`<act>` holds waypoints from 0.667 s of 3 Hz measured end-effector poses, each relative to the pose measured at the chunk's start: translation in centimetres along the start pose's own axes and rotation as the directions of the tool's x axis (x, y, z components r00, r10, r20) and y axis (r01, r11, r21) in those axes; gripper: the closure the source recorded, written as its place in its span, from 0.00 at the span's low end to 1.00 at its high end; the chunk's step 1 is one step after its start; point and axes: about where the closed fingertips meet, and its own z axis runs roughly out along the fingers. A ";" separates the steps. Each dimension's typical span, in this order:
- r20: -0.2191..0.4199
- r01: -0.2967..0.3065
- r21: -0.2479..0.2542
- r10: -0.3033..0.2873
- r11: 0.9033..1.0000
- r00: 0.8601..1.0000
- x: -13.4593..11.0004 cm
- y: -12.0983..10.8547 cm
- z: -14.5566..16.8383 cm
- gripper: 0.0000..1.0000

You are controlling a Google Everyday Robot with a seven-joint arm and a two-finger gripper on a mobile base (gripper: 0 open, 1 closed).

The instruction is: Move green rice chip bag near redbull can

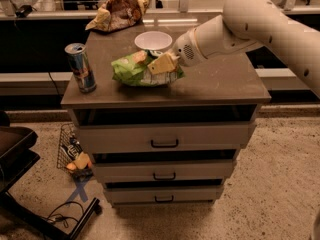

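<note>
Claw (161, 64) releases green rice chip bag (131, 72) — nr redbull can (81, 68).

A flat, crinkled, bright-green rice chip bag (131, 72) with pictured pale orange chips lies about midway across the tabletop, somewhat left of centre and closer to the front edge than the back. Its long side runs left to right. The gripper (161, 64) sits at the bag's right end, its pale fingers opening at the top of the bag there. A slim blue-and-silver redbull can (81, 67) with a silver top stands upright by the left edge, near the front-left corner. Bare tabletop shows between can and bag.
</note>
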 end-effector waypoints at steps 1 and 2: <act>-0.001 0.001 -0.004 -0.001 1.000 1.000 0.0 0.1 0.2 0.38; -0.003 0.002 -0.008 -0.002 1.000 1.000 -0.1 0.3 0.4 0.15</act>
